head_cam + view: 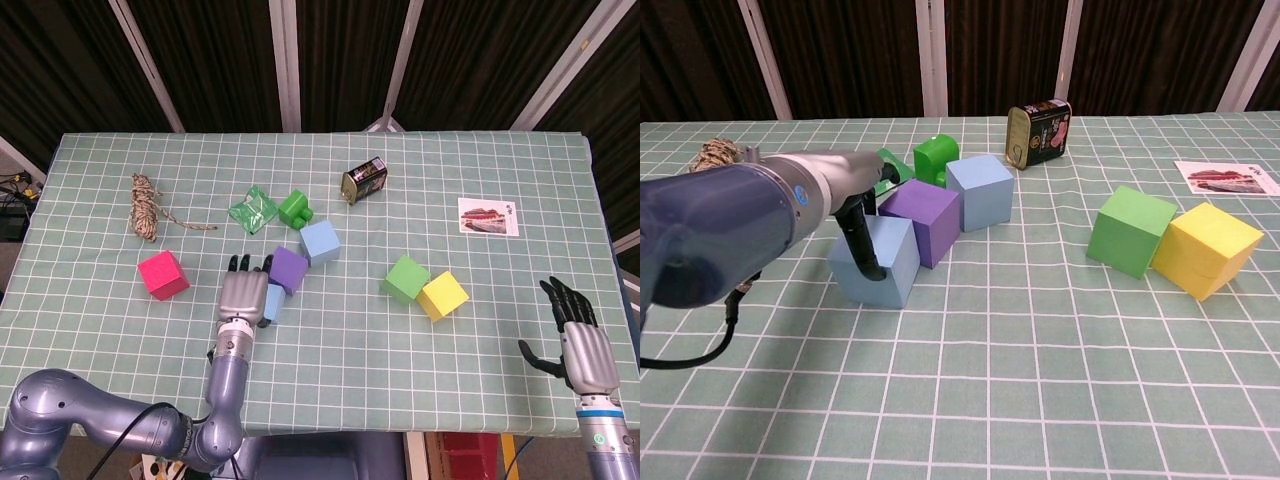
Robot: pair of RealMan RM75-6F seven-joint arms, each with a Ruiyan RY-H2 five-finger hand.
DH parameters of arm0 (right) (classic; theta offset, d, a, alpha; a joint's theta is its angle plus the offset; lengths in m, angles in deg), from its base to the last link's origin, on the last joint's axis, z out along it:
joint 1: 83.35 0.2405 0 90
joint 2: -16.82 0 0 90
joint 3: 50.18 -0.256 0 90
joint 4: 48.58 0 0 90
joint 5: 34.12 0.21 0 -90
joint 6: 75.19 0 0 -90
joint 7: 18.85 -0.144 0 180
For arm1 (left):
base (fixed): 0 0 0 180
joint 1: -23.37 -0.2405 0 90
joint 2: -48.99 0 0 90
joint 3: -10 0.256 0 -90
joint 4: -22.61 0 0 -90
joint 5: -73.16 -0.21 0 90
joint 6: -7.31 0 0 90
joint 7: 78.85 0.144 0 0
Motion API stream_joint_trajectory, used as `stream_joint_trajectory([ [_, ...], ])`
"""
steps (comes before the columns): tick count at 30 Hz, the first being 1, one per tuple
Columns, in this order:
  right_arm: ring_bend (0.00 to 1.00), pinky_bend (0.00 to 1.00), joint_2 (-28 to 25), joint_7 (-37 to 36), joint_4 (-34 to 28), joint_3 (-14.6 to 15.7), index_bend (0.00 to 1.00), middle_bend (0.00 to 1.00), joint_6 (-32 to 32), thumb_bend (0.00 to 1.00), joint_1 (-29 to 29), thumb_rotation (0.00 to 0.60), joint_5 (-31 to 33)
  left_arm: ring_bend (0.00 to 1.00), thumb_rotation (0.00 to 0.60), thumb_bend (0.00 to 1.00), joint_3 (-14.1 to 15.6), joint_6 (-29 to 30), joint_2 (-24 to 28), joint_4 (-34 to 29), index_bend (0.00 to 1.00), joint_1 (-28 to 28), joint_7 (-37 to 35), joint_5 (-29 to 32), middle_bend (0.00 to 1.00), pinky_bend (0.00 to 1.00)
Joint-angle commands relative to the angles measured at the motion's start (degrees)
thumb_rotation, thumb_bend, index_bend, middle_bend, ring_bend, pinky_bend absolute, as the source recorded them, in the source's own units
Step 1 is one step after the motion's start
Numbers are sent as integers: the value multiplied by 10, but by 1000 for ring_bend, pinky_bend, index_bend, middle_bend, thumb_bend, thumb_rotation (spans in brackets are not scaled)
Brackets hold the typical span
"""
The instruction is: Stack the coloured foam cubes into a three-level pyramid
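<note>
On the checked desk (420, 370), my left hand (243, 294) grips the light blue cube (876, 261), the purple cube (922, 219) touching just beyond; my right hand (583, 348) hovers open, empty.

Six foam cubes, all on the bench, none stacked. Pale blue cube (876, 262) sits flat at front left, touching the purple cube (924, 222) behind-right of it. Second pale blue cube (980, 192) just beside purple, further back. Green cube (1130, 231) & yellow cube (1205, 249) touch, right of centre, both turned at an angle. Pink cube (163, 275) well apart, far left.
</note>
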Motion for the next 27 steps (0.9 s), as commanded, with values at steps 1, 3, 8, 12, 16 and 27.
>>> stream_joint_trajectory([
  [1, 0, 0, 0, 0, 0, 0, 0, 0, -1, 311, 0, 600, 0, 70, 600, 325, -5, 7, -7, 5, 47, 2, 0, -2, 594, 0],
  [3, 0, 0, 0, 0, 0, 0, 0, 0, -1, 311, 0, 600, -1, 70, 600, 325, -11, 9, -10, 6, 47, 3, 0, 2, 592, 0],
  [8, 0, 0, 0, 0, 0, 0, 0, 0, 0, 312, 0, 600, -1, 70, 600, 324, -26, 7, -19, 12, 46, 3, 0, 17, 590, 0],
  [12, 0, 0, 0, -1, 0, 0, 0, 0, 0, 311, 0, 600, -1, 71, 600, 324, -32, 9, -30, 20, 38, 4, -4, 20, 593, 0],
  [16, 0, 0, 0, -2, -1, 1, 0, 0, 0, 312, 0, 600, -2, 71, 600, 324, -44, 11, -37, 23, 33, 4, -10, 22, 587, 0],
  [27, 0, 0, -1, -2, -1, 1, 0, 0, 1, 311, 0, 600, -5, 71, 600, 323, -57, 7, -40, 20, 31, 4, -14, 21, 542, 0],
])
